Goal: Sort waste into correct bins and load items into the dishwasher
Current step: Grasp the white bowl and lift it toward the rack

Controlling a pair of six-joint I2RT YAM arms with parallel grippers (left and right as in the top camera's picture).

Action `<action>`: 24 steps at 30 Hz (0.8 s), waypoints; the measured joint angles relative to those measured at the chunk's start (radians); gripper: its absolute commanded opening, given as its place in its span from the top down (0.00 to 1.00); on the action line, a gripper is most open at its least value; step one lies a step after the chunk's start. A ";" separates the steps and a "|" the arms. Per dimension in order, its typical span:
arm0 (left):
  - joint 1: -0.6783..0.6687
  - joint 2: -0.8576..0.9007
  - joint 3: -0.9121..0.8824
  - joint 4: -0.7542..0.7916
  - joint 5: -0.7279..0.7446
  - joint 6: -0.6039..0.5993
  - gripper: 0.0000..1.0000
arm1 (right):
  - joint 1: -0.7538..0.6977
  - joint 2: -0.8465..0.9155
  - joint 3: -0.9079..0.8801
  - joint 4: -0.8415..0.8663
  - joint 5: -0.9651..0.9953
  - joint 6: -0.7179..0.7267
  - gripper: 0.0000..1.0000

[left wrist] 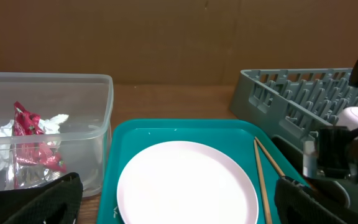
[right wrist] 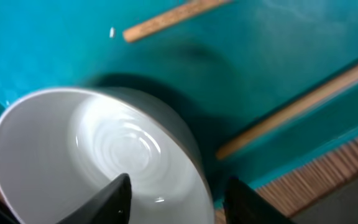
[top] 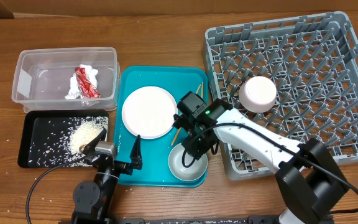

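Note:
A white bowl [top: 186, 163] stands at the front right of the teal tray [top: 129, 78]. My right gripper [top: 194, 149] is open astride the bowl's rim [right wrist: 185, 155], one finger inside and one outside [right wrist: 179, 199]. A round white plate [top: 148, 112] lies on the tray, with wooden chopsticks [top: 178, 130] beside it. My left gripper [top: 117, 151] is open and empty at the tray's front left, facing the plate [left wrist: 185, 180]. The red foil wrapper with tissue [top: 84, 82] lies in the clear tub [top: 23, 68]. Rice [top: 82, 134] lies in the black tray [top: 33, 124]. Another white bowl [top: 258, 93] sits upside down in the grey rack [top: 328, 74].
The chopsticks also show in the left wrist view [left wrist: 263, 180] and the right wrist view [right wrist: 291, 112]. The rack [left wrist: 291, 93] stands close against the teal tray's right side. The tub [left wrist: 98, 124] is close to the tray's left side. Bare wooden table lies along the front.

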 measured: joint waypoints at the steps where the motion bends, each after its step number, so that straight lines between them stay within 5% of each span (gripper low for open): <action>1: 0.000 0.000 0.000 0.000 0.000 0.000 0.00 | 0.000 0.000 -0.015 0.023 -0.003 -0.003 0.79; 4: 0.000 0.000 0.000 0.000 0.000 0.000 0.00 | 0.000 0.000 -0.043 0.039 -0.011 0.000 0.96; 12: 0.000 0.000 0.000 0.000 0.000 0.000 0.00 | 0.000 -0.001 0.093 -0.081 0.119 0.120 0.96; 19: 0.000 0.000 0.000 0.000 0.000 0.000 0.00 | -0.008 -0.115 0.408 -0.207 0.604 0.415 0.96; 24: 0.000 0.000 0.000 0.000 0.000 0.000 0.00 | -0.042 -0.213 0.455 -0.249 1.046 0.553 0.96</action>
